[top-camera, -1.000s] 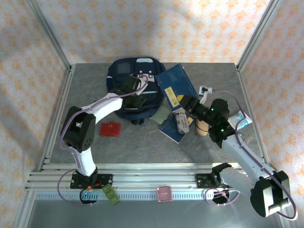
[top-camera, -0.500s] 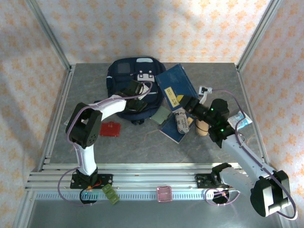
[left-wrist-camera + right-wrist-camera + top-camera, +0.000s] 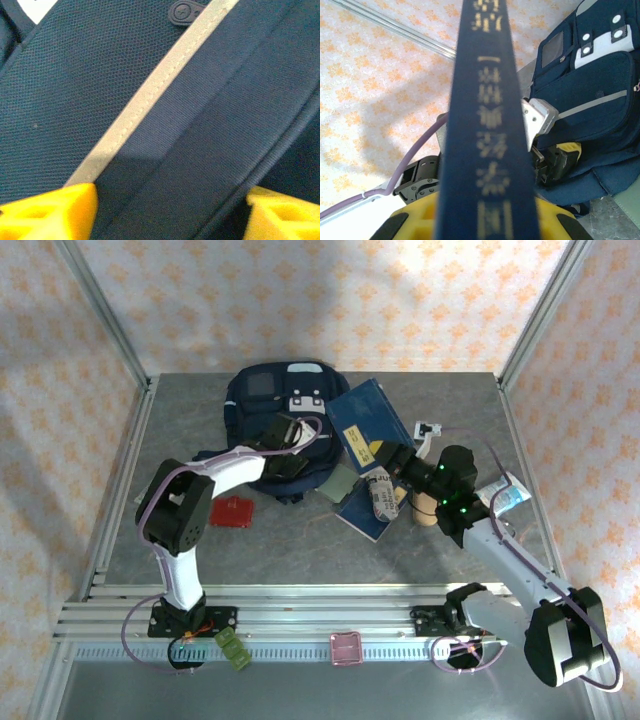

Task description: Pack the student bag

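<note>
The student bag (image 3: 262, 400) lies flat at the back middle of the table, navy with grey stripes and white patches. My left gripper (image 3: 286, 447) rests on its front pocket; in the left wrist view its yellow fingertips (image 3: 50, 212) stand wide apart, open, with bag fabric (image 3: 200, 130) and a grey stripe (image 3: 150, 95) between them. My right gripper (image 3: 397, 461) is shut on a blue book (image 3: 368, 420), tilted up beside the bag's right edge. The right wrist view has the book's spine (image 3: 485, 125) clamped between the yellow fingers, with the bag (image 3: 590, 90) beyond.
A second blue book (image 3: 358, 512) with a patterned pouch (image 3: 383, 498) and a green item (image 3: 340, 481) lie right of the bag. A red card (image 3: 233, 510), a cardboard tube (image 3: 425, 508), a white packet (image 3: 506, 494) and a small white part (image 3: 430, 428) are scattered around.
My left gripper slid a little to the right along the bag and its jaws narrowed somewhat. The right gripper and its book shifted slightly left.
</note>
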You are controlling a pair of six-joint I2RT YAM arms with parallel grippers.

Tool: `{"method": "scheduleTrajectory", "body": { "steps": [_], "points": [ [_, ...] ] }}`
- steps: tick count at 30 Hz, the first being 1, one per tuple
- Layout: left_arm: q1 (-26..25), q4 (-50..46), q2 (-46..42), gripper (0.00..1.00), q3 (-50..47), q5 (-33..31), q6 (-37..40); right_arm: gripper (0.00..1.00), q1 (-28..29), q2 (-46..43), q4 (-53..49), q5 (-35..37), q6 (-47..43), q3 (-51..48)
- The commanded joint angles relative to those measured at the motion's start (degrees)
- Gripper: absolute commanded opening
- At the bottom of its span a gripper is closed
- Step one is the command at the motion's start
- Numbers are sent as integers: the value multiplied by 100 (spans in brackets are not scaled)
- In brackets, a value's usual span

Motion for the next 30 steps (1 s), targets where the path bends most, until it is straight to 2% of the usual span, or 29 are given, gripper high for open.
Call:
{"method": "scheduleTrajectory", "body": {
  "steps": [1, 4, 5, 8, 13, 19, 25, 30],
  "points": [
    [-10, -31, 633, 55, 342, -999, 58, 0, -43, -178, 486, -92, 7, -27],
    [1, -326, 993, 28, 634, -780, 54, 0, -42, -217, 395, -64, -24, 7],
    [-1, -472, 1069, 23, 749, -653, 28, 0, -44, -248, 350, -31, -46, 10],
    [1, -677, 1075, 1, 923, -454, -174, 0, -52, -324, 132, 97, -143, 19],
    [65, -1070, 484, 0, 1249, -93, -634, 0, -103, -360, -387, 253, -383, 65],
    [379, -1038, -470, 0, 1633, 296, -1410, 0, -267, -407, -590, 358, -365, -170],
    [474, -1569, -421, 0, 2619, 323, -1981, 0, -271, -388, -724, 221, -502, -255],
    [474, -1626, -365, 0, 3057, 421, -2325, 0, -205, -176, -872, -148, -682, -174]
  ]
}}
